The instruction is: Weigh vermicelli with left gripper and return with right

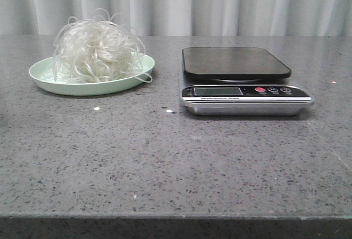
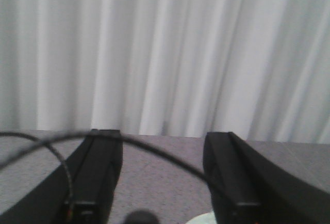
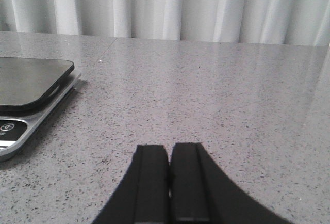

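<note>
Left fingers (image 2: 98,177): spread wide, nothing between them, only bare table and curtain ahead.
Left gripper (image 2: 162,182): raised, aimed level toward the curtain (image 2: 165,53); sliver of pale green at the lower edge of its view, probably the plate.
Right fingers (image 3: 152,182): pressed together, pinching nothing.
Right gripper (image 3: 169,182): low over the grey table (image 3: 206,105), with the scale off to one side.
Vermicelli (image 1: 96,49): heaped on the pale green plate (image 1: 49,82), on the table's left, well apart from both grippers.
Scale (image 1: 242,79): on the right, dark platform bare, display blank as far as could be read.
Progress: judged at the very start; nothing lifted, nothing weighed.
Left to do: pick-up by the left, placing on the platform, return to the plate by the right.
Orientation: roundish tangle, no clear long axis; slightly wider than tall, loose loops straying upward and toward the scale.
</note>
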`<state>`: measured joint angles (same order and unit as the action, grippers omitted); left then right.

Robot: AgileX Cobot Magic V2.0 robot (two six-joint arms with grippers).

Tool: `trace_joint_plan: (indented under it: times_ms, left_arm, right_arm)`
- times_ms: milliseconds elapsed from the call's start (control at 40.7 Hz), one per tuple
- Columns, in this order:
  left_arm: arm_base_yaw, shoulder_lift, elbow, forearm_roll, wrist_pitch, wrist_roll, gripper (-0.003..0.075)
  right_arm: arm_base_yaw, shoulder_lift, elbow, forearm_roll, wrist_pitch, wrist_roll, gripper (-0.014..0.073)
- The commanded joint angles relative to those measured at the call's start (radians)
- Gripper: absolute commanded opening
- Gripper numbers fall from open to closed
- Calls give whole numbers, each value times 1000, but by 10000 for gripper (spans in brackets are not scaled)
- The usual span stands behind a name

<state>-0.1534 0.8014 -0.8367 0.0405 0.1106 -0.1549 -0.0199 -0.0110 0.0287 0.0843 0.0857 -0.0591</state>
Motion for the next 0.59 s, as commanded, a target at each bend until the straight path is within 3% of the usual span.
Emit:
trace_joint_plan:
  times_ms: [0, 197, 393, 565]
  left_arm:
    - [-92, 108, -127, -7, -17, -7, 463]
    - [-225, 327, -332, -7, 218, 101, 463]
    - [-241, 504, -489, -7, 452, 155, 463]
    - [-241, 595, -512, -16, 517, 215, 465]
  right_arm:
    - [-6, -16, -8, -8, -86, -2, 151]
    - [-6, -16, -8, -8, -100, -2, 151]
    - [-6, -16, -8, -8, -104, -2, 151]
    - [-6, -16, -8, -8, -92, -2, 151]
